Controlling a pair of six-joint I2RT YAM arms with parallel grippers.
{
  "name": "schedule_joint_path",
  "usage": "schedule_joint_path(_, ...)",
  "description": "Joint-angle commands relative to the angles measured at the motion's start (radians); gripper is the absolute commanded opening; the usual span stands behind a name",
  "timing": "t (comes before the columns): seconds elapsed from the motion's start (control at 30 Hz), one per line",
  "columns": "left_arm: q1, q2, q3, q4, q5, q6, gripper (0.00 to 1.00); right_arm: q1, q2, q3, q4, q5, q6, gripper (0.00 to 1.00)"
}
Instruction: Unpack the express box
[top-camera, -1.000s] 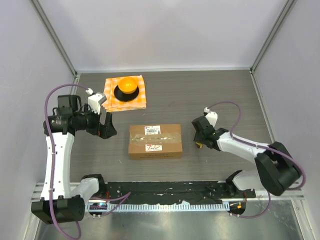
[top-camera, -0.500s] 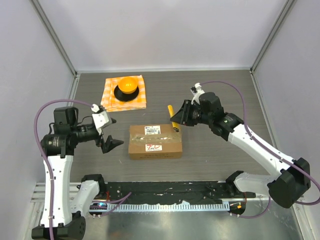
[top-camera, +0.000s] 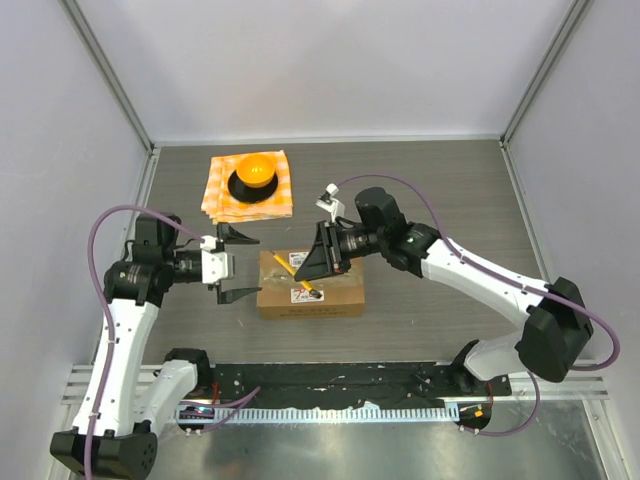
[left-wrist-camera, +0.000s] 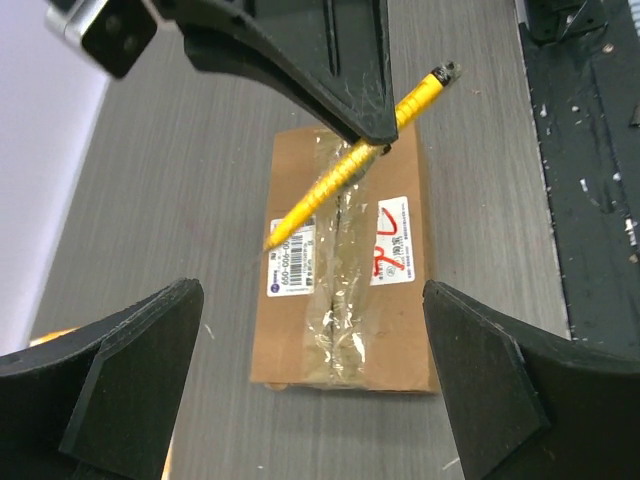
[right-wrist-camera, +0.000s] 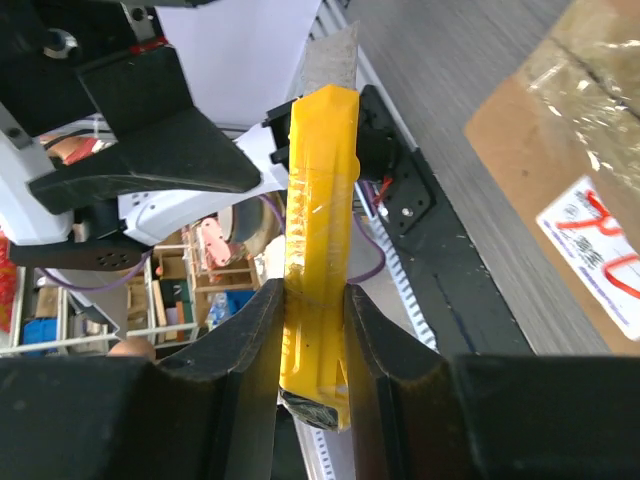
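Brown express box (top-camera: 340, 296), yellow cutter (left-wrist-camera: 338, 174), orange-and-white checked cloth (top-camera: 281, 206), grey table (top-camera: 440, 180)

White label (left-wrist-camera: 296, 266) on express box (left-wrist-camera: 290, 345): "660-006-"

Yellow cutter (left-wrist-camera: 335, 180) in the right hand (left-wrist-camera: 372, 138) over the taped express box (left-wrist-camera: 345, 300), left hand (left-wrist-camera: 315, 385) spread wide.

I see a grey wood-grain table (top-camera: 440, 180) enclosed by white walls (top-camera: 320, 70). Toward its far left lies an orange-and-white checked cloth (top-camera: 280, 200). On the cloth sits a round black dish (top-camera: 236, 183) holding a rounded orange object (top-camera: 255, 168). A yellow utility knife (left-wrist-camera: 320, 190) is raised off the table, slanted, with a dark cap at one end. A black rail (top-camera: 330, 378) runs along the near edge.
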Motion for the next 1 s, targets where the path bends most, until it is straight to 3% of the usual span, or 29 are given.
schedule_joint_path(0.0, -0.040, 0.001, -0.007, -0.037, 0.007, 0.235, 0.96, 0.033, 0.048, 0.082, 0.091, -0.099, 0.072, 0.01)
schedule_joint_path(0.4, -0.080, 0.019, 0.001, -0.264, -0.091, 0.525, 0.81, 0.110, 0.138, 0.162, 0.060, -0.114, 0.079, 0.01)
schedule_joint_path(0.63, -0.087, 0.036, 0.020, -0.319, -0.100, 0.568, 0.68, 0.131, 0.152, 0.158, 0.077, -0.128, 0.108, 0.01)
schedule_joint_path(0.73, -0.090, 0.039, 0.031, -0.323, -0.103, 0.568, 0.58, 0.140, 0.158, 0.158, 0.072, -0.129, 0.110, 0.01)
schedule_joint_path(0.9, -0.103, 0.042, 0.048, -0.353, -0.109, 0.562, 0.20, 0.143, 0.161, 0.155, 0.080, -0.123, 0.119, 0.01)
schedule_joint_path(0.93, -0.104, 0.041, 0.047, -0.359, -0.106, 0.560, 0.02, 0.143, 0.163, 0.155, 0.081, -0.123, 0.122, 0.01)
schedule_joint_path(0.97, -0.104, 0.039, 0.047, -0.367, -0.105, 0.560, 0.00, 0.143, 0.164, 0.155, 0.095, -0.123, 0.128, 0.01)
